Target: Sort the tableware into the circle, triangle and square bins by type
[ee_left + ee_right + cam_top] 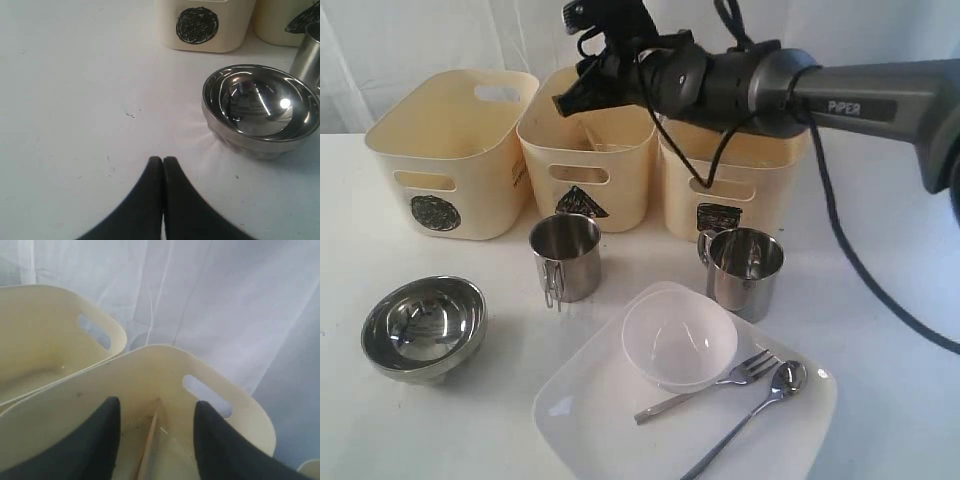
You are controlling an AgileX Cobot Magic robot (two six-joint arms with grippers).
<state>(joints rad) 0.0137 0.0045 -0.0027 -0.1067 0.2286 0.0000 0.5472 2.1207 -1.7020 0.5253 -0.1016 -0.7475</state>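
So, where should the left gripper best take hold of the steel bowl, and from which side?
Probably the rim of the steel bowl, coming down from above, one finger inside and one outside. It stands upright with its mouth open, and its round, sloping wall offers no flat sides to pinch. The left gripper is shut now, so it must open first.

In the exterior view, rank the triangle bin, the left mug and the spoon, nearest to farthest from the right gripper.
1. triangle bin, directly under the right gripper
2. left mug, in front of that bin
3. spoon, on the plate
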